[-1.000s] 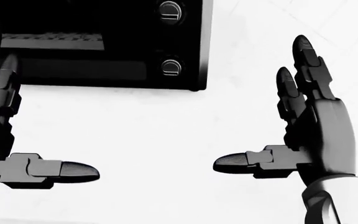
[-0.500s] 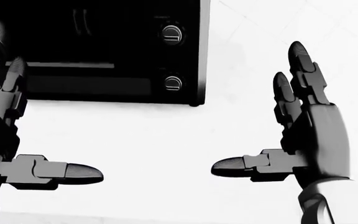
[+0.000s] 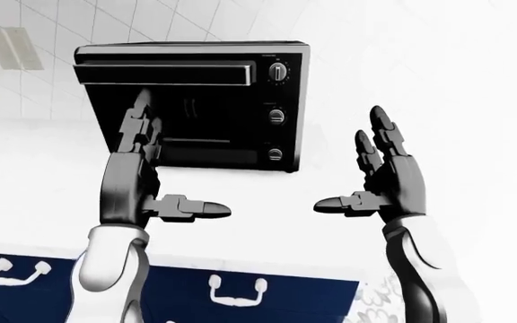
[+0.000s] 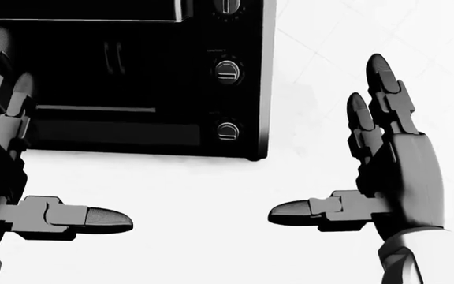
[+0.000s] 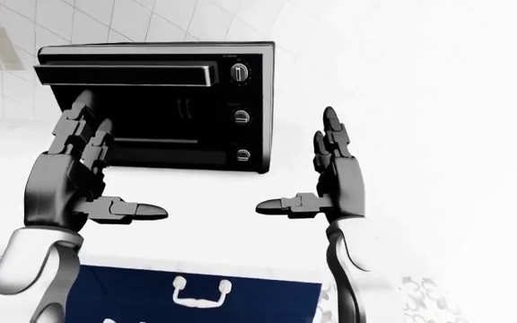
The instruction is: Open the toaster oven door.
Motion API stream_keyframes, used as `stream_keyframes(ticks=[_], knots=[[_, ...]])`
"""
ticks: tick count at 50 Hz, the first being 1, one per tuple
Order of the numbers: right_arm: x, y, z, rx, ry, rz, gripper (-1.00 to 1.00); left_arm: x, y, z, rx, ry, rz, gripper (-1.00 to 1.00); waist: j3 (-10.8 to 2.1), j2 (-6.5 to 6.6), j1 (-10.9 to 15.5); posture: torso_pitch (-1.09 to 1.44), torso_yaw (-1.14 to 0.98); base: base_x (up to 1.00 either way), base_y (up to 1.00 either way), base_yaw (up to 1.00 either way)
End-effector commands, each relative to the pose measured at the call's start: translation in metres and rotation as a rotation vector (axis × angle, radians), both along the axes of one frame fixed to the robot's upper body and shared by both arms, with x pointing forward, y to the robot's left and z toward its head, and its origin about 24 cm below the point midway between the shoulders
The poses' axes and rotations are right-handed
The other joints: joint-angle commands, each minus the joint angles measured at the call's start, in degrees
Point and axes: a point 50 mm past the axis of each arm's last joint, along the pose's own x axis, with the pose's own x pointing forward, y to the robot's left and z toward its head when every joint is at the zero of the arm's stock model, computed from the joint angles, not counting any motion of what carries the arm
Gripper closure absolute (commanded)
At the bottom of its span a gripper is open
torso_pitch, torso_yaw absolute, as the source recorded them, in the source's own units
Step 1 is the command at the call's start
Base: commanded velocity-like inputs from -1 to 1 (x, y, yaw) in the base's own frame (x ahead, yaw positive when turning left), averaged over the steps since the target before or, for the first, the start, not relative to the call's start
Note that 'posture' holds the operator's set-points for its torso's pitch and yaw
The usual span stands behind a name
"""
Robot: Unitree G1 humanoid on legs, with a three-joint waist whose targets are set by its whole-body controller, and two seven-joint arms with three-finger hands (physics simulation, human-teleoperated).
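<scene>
The toaster oven (image 3: 191, 104) stands beyond the splayed left hand (image 3: 133, 182) (fingertips overlapping its door); right hand (image 3: 389, 178) open, beside it.

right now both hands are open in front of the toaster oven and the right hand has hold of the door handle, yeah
Not quite. The right hand is open but holds nothing; it stands right of the toaster oven, clear of it. The door handle at the oven's top is untouched, as the left-eye view shows. The left hand is open too.
</scene>
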Motion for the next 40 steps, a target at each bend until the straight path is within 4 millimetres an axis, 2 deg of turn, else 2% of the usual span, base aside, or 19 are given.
stream_keyframes(ticks=[1, 18, 23, 27, 34, 35, 38, 40], knots=[[-0.002, 0.001, 0.015, -0.004, -0.081, 0.005, -1.0, -0.003, -0.002, 0.012, 0.01, -0.074, -0.008, -1.0, -0.32, 0.05, 0.0, -0.48, 0.0, 0.0, 0.0, 0.0], [-0.002, 0.001, 0.017, -0.006, -0.084, 0.006, -1.0, 0.0, -0.006, 0.019, 0.038, -0.082, -0.022, -1.0, -3.39, 0.06, 0.2, -0.6, 0.0, 0.0, 0.0, 0.0], [-0.001, -0.001, 0.014, -0.003, -0.082, 0.002, -1.0, 0.02, -0.009, 0.038, 0.193, -0.081, -0.013, -1.0, -3.67, -0.07, 0.3, -0.6, 0.0, 0.0, 0.0, 0.0], [-0.001, -0.001, 0.013, -0.001, -0.078, 0.0, -1.0, 0.037, -0.019, 0.038, 0.328, -0.047, -0.034, -1.0, -3.67, -0.14, 0.3, -0.6, 0.0, 0.0, 0.0, 0.0], [0.0, -0.001, 0.011, 0.0, -0.077, 0.001, -1.0, 0.063, -0.006, 0.048, 0.472, -0.05, 0.062, -1.0, -3.52, -0.3, 0.1, -0.6, 0.0, 0.0, 0.0, 0.0], [0.0, -0.002, 0.011, 0.0, -0.077, 0.0, -1.0, 0.071, -0.001, 0.05, 0.538, -0.048, 0.096, -1.0, -3.54, -0.32, 0.0, -0.6, 0.0, 0.0, 0.0, 0.0], [0.001, -0.002, 0.01, 0.001, -0.075, -0.001, -1.0, 0.078, 0.003, 0.056, 0.586, -0.061, 0.137, -1.0, -3.44, -0.4, -0.1, -0.6, 0.0, 0.0, 0.0, 0.0], [0.0, -0.002, 0.011, 0.001, -0.076, 0.0, -1.0, 0.085, 0.005, 0.055, 0.682, -0.074, 0.18, -1.0, -3.4, -0.47, -0.2, -0.6, 0.0, 0.0, 0.0, 0.0]])
